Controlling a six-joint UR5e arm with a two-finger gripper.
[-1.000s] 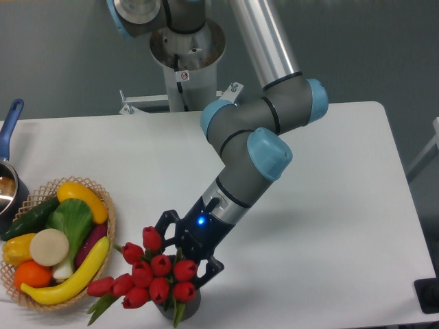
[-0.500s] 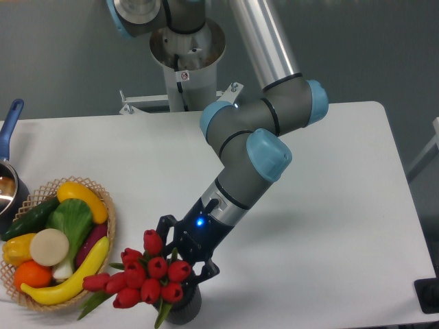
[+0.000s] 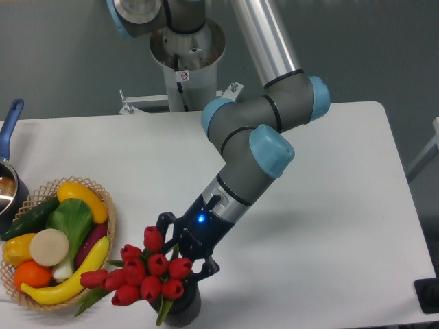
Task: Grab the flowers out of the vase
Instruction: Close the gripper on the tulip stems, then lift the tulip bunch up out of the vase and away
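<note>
The flowers (image 3: 140, 273), a bunch of red tulip buds with green leaves, lean out to the left over the table top. Their stems run down toward the vase (image 3: 184, 308), a small dark cylinder at the bottom of the view, partly covered by the buds and leaves. My gripper (image 3: 184, 259) reaches down from the upper right with its black fingers on either side of the stems just behind the buds, shut on the flowers. The contact itself is hidden by the buds.
A wicker basket (image 3: 108, 205) of fruit and vegetables stands at the left, close to the leftmost buds. A blue-handled pot (image 3: 9, 171) sits at the far left edge. The table's front edge runs just below the vase.
The bunch has shifted left and tilted away from the vase, uncovering more of the vase's right side. The gripper has hardly moved.
</note>
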